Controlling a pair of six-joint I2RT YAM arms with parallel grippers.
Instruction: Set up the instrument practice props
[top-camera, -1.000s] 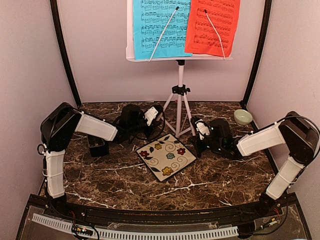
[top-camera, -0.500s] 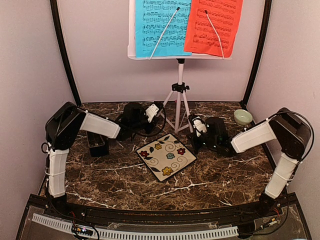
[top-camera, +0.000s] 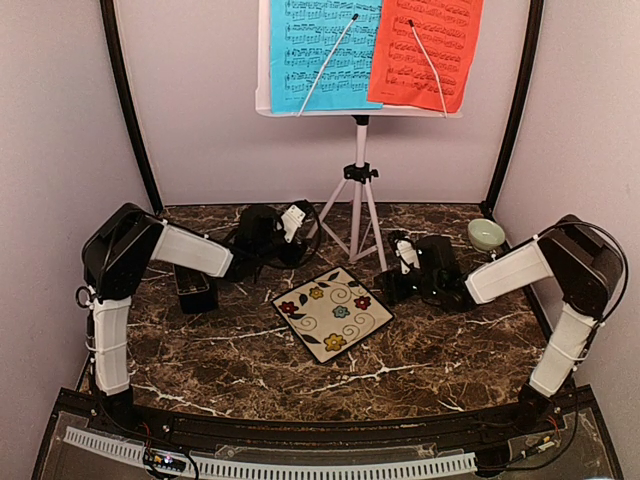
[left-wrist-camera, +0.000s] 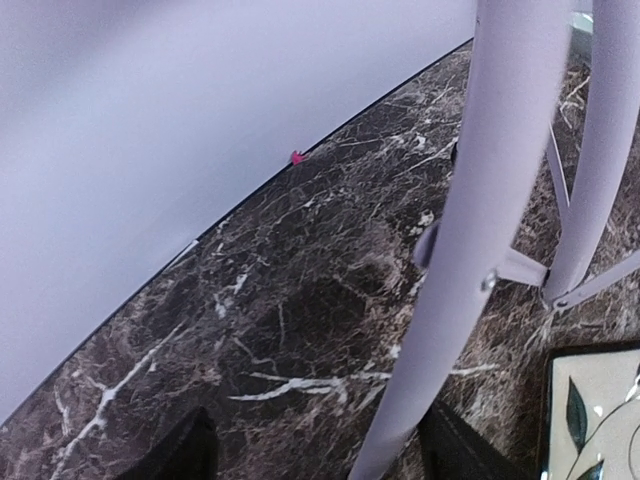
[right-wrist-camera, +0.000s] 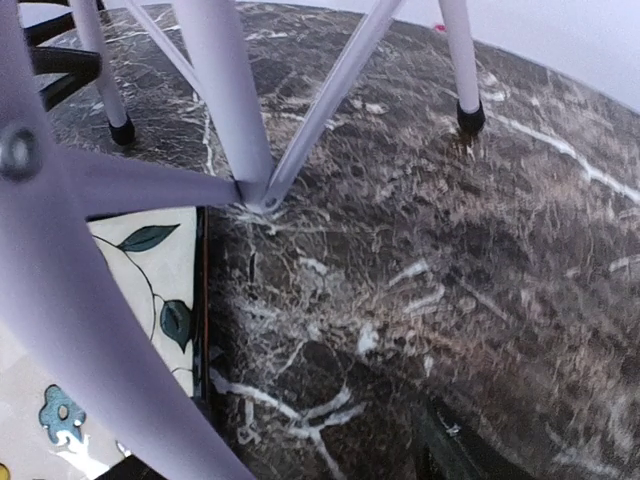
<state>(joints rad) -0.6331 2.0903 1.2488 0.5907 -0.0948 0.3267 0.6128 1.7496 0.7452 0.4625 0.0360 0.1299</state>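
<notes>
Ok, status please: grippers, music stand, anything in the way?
Left gripper open around one music stand leg. Right gripper open around another leg. Stand upright. Floral tile close by the stand's feet.

A white music stand (top-camera: 357, 195) stands upright on its tripod at the back of the marble table (top-camera: 430, 350). A blue sheet (top-camera: 305, 50) and a slightly tilted red sheet (top-camera: 425, 50) rest side by side on it, each under a thin wire arm. A small black metronome (top-camera: 194, 288) sits well to the left.
</notes>
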